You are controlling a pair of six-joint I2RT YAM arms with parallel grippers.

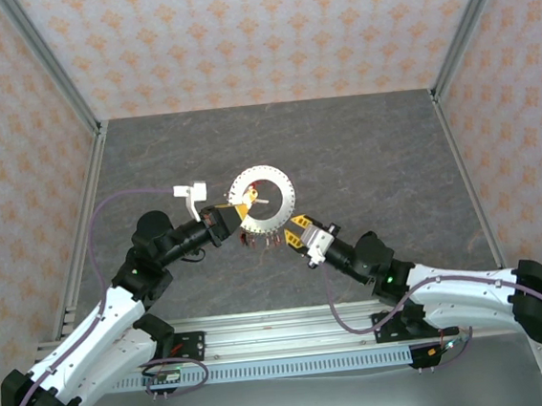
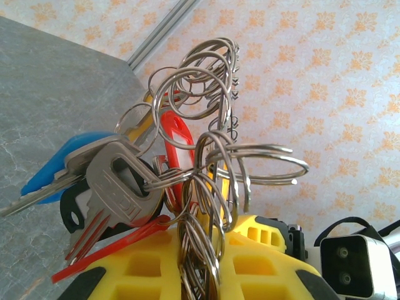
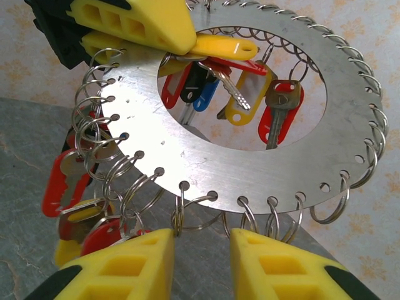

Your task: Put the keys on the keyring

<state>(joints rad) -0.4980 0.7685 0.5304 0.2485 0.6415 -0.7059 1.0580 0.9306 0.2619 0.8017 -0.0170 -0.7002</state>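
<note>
From above, a grey marbled surface (image 1: 372, 155) is sitting between orange-flowered wallpaper walls (image 1: 264, 31). The left hand (image 1: 236, 211) is pinching the flat round silvery metal keyring (image 1: 279, 191) clear of it, and the right hand (image 1: 296, 229) is hovering just beside its near rim.

Left wrist: small keys with red, blue and black plastic tags (image 2: 122, 187) are dangling from wire loops. One key's stamp is too blurred to read.

Right wrist: the right hand's yellow fingers (image 3: 125, 262) are standing slightly spread under the rim.

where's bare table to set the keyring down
Free: the far table between the keyring and the back wall; also patches left of the left gripper and right of the right gripper. Crowded: the centre, where both meet the keyring, keys hanging beneath.
</note>
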